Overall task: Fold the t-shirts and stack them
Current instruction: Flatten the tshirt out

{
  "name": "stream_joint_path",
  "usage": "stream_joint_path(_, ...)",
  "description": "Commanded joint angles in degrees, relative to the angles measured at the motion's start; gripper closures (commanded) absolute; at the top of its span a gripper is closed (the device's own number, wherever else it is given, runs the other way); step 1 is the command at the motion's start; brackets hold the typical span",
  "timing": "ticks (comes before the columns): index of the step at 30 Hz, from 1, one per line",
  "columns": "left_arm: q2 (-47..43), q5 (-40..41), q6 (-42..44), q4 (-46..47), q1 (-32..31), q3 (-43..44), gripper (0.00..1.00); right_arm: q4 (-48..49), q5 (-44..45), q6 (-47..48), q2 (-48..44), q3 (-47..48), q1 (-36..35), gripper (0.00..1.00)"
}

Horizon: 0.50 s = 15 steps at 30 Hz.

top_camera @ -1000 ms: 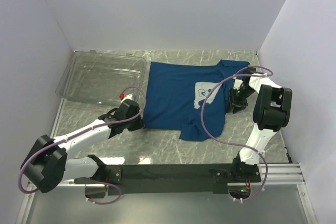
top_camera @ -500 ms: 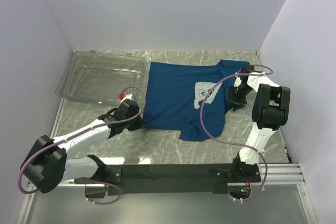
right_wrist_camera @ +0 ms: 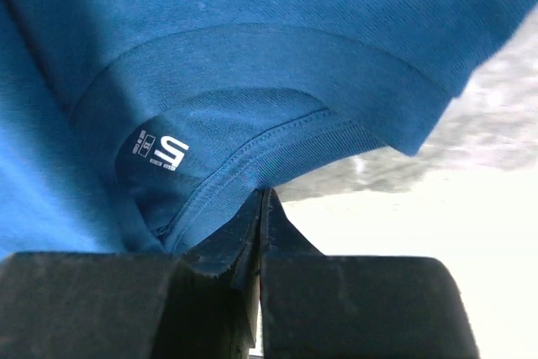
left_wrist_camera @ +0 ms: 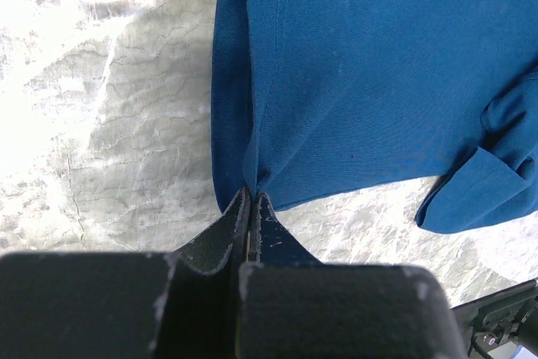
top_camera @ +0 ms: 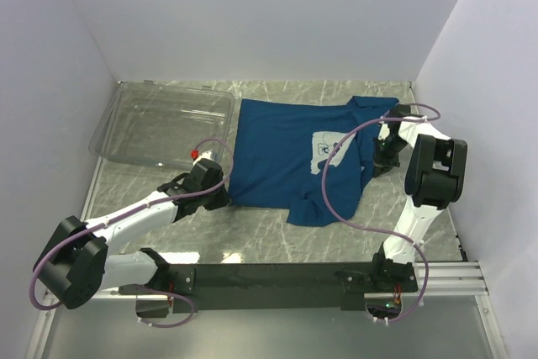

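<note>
The dark blue t-shirt (top_camera: 282, 153) lies spread on the marble table, its pale square print (top_camera: 329, 150) facing up and one sleeve (top_camera: 318, 208) bunched at the near edge. My left gripper (top_camera: 225, 197) is shut on the shirt's near-left hem corner; the left wrist view shows the closed fingertips (left_wrist_camera: 252, 197) pinching the blue cloth (left_wrist_camera: 361, 81). My right gripper (top_camera: 380, 160) is shut on the collar at the shirt's right side. The right wrist view shows the gripper (right_wrist_camera: 262, 197) closed on the ribbed collar (right_wrist_camera: 277, 145), next to the white size label (right_wrist_camera: 160, 153).
A clear plastic bin (top_camera: 164, 124) stands at the back left, close to the shirt's left edge. Purple cables (top_camera: 336, 182) loop over the shirt's right part. White walls close in the back and both sides. The arms' base rail (top_camera: 277, 279) runs along the near edge.
My right gripper has shifted slightly toward the back right with the collar in it. The left arm and the hem have not moved.
</note>
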<state>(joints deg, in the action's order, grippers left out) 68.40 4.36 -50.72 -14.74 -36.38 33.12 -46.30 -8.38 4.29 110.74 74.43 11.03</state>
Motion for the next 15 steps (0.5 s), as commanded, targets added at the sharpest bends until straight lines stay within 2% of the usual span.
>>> stream_joint_path(1,-0.11,0.21,0.53,-0.11,0.43,1.06,1.0,1.39,3.63,2.03,-1.66,-0.87,1.45,1.0)
stream_joint_path(5,-0.02,0.3,0.97,-0.29,0.43,1.5,1.0,1.74,5.21,2.03,-3.16,-1.13,2.59,1.0)
stream_joint_path(10,-0.99,0.04,0.54,0.06,0.52,0.8,1.0,0.52,8.2,3.87,-2.02,2.81,8.82,1.0)
stream_joint_path(15,-0.99,-0.49,0.53,0.77,0.61,0.27,1.0,0.25,11.1,7.3,-1.31,5.54,10.77,1.0)
